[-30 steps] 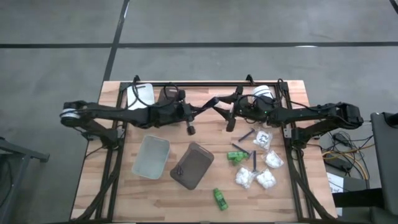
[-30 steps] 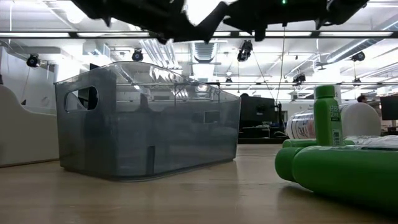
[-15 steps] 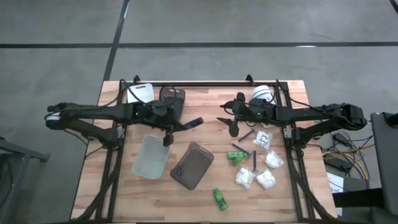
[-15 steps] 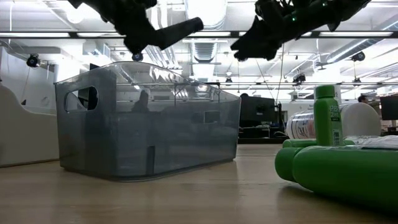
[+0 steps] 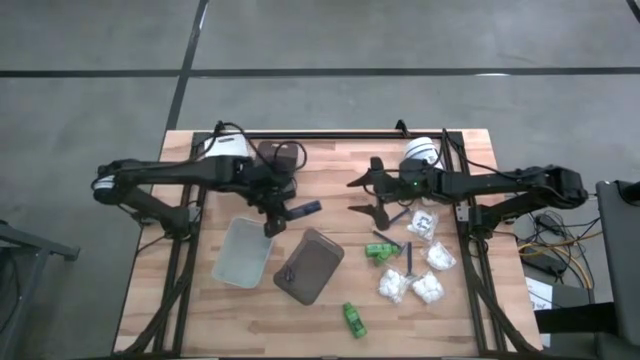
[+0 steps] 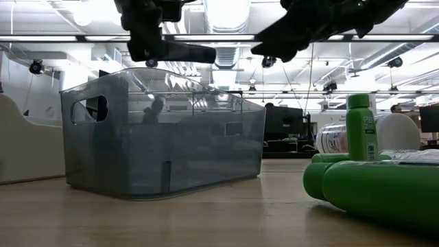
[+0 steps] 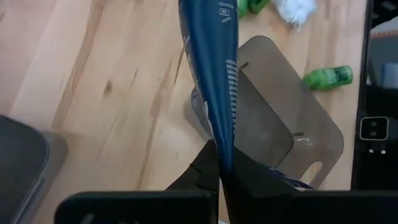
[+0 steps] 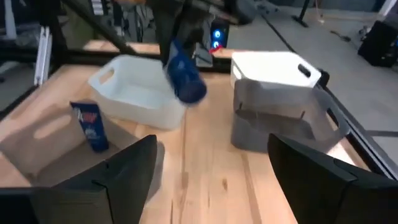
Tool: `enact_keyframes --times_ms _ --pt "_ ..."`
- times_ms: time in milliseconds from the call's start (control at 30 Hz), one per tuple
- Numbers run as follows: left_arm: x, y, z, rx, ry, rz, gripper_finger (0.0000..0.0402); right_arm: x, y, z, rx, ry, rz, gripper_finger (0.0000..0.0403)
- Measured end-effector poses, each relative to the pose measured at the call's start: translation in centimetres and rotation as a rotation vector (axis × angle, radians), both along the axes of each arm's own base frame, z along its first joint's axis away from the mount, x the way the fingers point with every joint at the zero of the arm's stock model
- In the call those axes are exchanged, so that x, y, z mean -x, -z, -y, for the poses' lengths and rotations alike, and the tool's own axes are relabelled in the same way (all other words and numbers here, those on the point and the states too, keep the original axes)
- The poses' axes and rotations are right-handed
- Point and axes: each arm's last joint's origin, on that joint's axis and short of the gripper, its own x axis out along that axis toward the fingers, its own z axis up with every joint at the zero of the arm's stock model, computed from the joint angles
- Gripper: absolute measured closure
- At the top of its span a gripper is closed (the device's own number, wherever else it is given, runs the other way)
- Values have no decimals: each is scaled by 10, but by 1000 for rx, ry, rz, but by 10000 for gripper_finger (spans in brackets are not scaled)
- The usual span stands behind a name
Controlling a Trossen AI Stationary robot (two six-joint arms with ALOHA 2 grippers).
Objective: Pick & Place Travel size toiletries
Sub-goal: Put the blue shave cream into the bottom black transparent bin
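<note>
My left gripper (image 5: pixel 275 215) (image 7: pixel 219 169) is shut on a slim dark blue stick (image 5: pixel 305 208) (image 6: pixel 188 51), high over the table between the pale tray (image 5: pixel 243 252) and the brown tray (image 5: pixel 312 265). My right gripper (image 5: pixel 372 196) (image 8: pixel 217 186) hangs open and empty to the right of it, above the table's middle. Green bottles (image 5: pixel 380 250) (image 5: pixel 353 320), white packets (image 5: pixel 392 285) (image 5: pixel 440 257) and dark sticks (image 5: pixel 410 260) lie on the table's right half. Another small blue tube (image 8: pixel 90 127) stands in the brown tray. My left gripper pinches the dark blue stick by one end (image 7: pixel 222 158) between its two fingers. The rest of the stick (image 7: pixel 208 56) juts out past the fingertips toward the table's right. It is lifted clear and lies about level in the low view.
A grey tray (image 5: pixel 280 158) and a white tray (image 5: pixel 225 148) sit at the far left. A white tub (image 5: pixel 420 150) stands far right, behind my right arm. In the low view a see-through grey tray (image 6: pixel 164 137) and green bottles (image 6: pixel 374 185) fill the front.
My left gripper has drawn away from my right gripper, toward the table's left and near edge, carrying the blue stick along. The stick has turned from slanted to about level. My right gripper has moved lower and toward the table's near edge.
</note>
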Motion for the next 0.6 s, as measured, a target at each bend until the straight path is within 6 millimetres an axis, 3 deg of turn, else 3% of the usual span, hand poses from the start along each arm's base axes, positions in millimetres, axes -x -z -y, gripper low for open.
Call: enact_keyframes --times_ms 267,600 --pt "-22 -2 1 -72 102 13 395 -14 0 -1 -36 -99 5 129" --pt "-33 -6 1 -146 177 97 395 -41 5 2 -57 -139 -33 148"
